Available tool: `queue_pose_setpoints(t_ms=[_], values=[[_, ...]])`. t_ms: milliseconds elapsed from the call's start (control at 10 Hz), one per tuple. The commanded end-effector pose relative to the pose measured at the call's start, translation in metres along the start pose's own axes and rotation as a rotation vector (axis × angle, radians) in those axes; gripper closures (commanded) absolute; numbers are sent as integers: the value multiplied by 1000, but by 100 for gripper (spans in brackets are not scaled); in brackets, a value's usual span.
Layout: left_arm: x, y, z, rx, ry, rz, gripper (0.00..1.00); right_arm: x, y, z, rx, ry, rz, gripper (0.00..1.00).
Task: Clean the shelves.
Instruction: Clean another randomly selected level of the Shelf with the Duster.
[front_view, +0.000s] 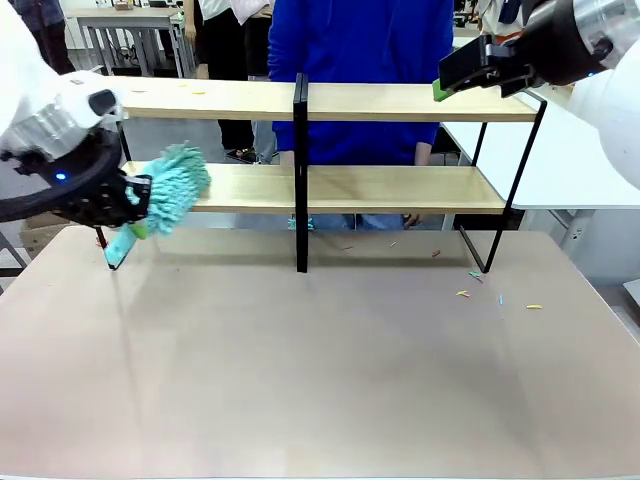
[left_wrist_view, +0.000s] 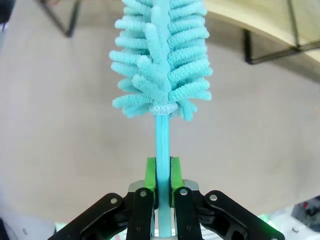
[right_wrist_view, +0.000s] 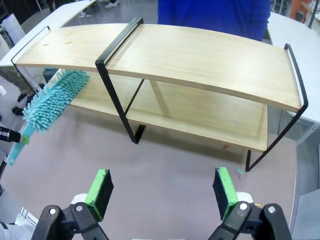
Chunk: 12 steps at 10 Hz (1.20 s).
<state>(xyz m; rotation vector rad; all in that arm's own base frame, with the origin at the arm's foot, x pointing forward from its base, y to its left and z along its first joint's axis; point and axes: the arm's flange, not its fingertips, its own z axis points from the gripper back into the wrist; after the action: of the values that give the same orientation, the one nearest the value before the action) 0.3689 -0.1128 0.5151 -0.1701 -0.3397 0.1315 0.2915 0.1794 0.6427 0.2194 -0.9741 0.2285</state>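
The shelves (front_view: 400, 100) stand at the far side of the table, two long light wooden boards in a thin black frame with a central upright; the right wrist view looks down on the shelves (right_wrist_view: 200, 55). My left gripper (front_view: 138, 203) is shut on the handle of a teal fluffy duster (front_view: 178, 183), whose head is in the air in front of the left end of the lower board. In the left wrist view the green pads (left_wrist_view: 150, 172) clamp the duster (left_wrist_view: 162, 55) handle. My right gripper (front_view: 468, 76) hovers open above the top board's right end, and the right gripper (right_wrist_view: 162, 187) has nothing between its fingers.
A person in a blue top (front_view: 360, 40) stands behind the shelves. Small coloured scraps (front_view: 465, 293) lie on the beige tabletop (front_view: 320, 380) near the rack's right foot, and a few more scraps (right_wrist_view: 56, 40) lie on the top board's left end. White tables flank the scene.
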Motion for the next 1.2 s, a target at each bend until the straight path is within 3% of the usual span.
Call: queue_pose_setpoints(t_ms=[0,100,300,400,1100], values=[[-3,31,15,147,121,211,100,1,0,0,3,0,-6,0],[-1,48,18,195,142,306,100,1,0,0,3,0,-6,0],[1,57,38,82,-108,337,100,1,0,0,3,0,-6,0],[-4,53,44,45,-164,303,100,1,0,0,3,0,-6,0],[-15,47,41,-59,-121,139,100,1,0,0,3,0,-6,0]])
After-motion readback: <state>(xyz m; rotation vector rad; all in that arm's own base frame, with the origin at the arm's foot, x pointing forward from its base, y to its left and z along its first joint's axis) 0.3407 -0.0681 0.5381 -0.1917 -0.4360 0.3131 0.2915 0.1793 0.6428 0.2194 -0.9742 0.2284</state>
